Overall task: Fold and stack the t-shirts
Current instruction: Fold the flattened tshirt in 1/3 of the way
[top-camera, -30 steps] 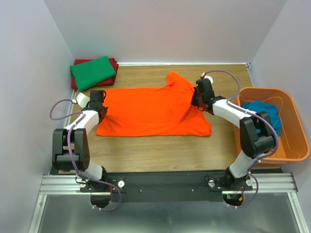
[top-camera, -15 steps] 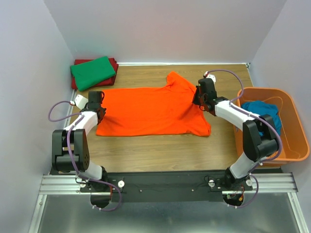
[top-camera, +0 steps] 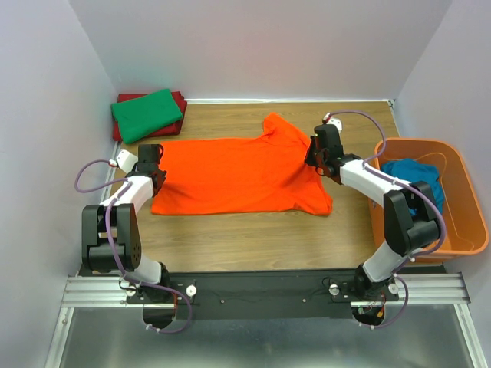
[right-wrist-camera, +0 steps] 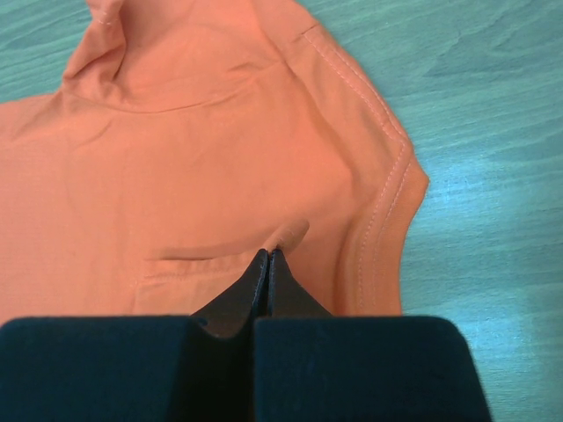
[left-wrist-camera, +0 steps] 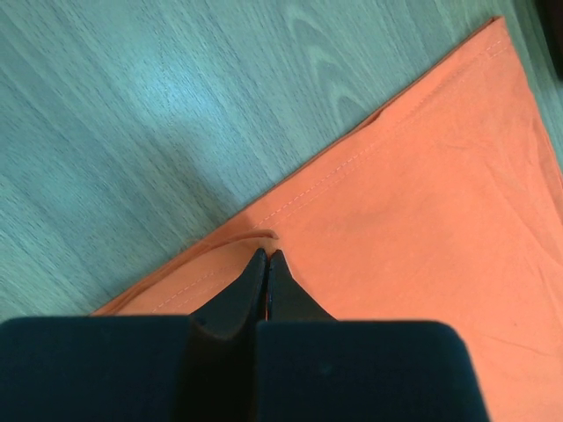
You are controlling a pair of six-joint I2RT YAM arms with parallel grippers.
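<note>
Bright orange t-shirt (top-camera: 238, 176): soft cloth tee spread flat across the middle of the wooden worktop (top-camera: 253, 238), its hem at the left and its neck end at the right, with one sleeve pointing toward the far wall.
Left jaws: together, clamped on a small raised ridge of the orange cloth just inside the stitched hem, at the shirt's left edge; the left wrist view shows bare wood beyond that hem.
Right jaws: together, pinching a little pucker of orange cloth near the sleeve seam, at the shirt's right end beside the sleeve.
Left arm (top-camera: 134, 188): white and black, reaching forward along the left side of the worktop.
Right arm (top-camera: 364, 175): angled inward from the right toward the sleeve.
Green folded t-shirt (top-camera: 147, 113): in the far left corner, lying on top of a dark red folded t-shirt (top-camera: 181, 101) whose edges show around it.
Teal blue t-shirt (top-camera: 418, 180): crumpled inside the rigid orange plastic basket (top-camera: 464, 211) at the right edge of the worktop.
</note>
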